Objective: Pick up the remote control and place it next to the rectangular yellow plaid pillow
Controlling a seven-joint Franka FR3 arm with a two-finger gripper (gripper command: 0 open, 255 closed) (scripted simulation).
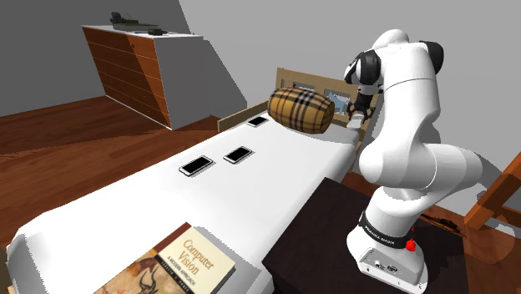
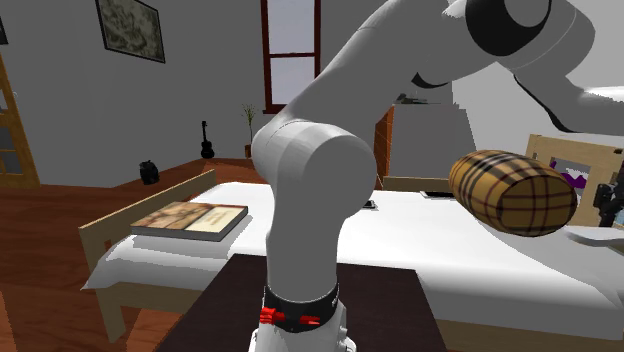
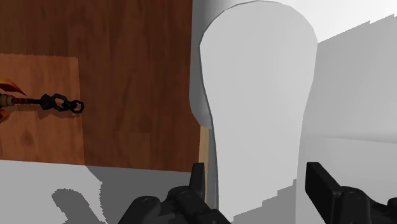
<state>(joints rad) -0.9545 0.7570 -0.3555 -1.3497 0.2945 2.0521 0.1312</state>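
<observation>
The remote (image 3: 254,95) is drawn as a plain white, long, round-ended slab lying at the bed's edge, beside the head end. My gripper (image 3: 257,191) hangs open just above it, and its fingers (image 3: 197,184) stand wider than the remote without clasping it. In the second exterior view the remote (image 2: 590,237) lies flat on the white bed, just right of the yellow plaid pillow (image 2: 512,192), under the gripper (image 2: 605,205). In the shoulder view the gripper (image 1: 361,113) is right of the plaid pillow (image 1: 302,109), near the headboard.
Two flat phone-like devices (image 1: 197,165) (image 1: 238,154) and a third dark one (image 1: 257,121) lie mid-bed. A book (image 1: 167,267) rests at the foot. A wooden dresser (image 1: 134,63) stands beyond. A dark chain-like object (image 3: 60,102) lies on the wooden floor beside the bed.
</observation>
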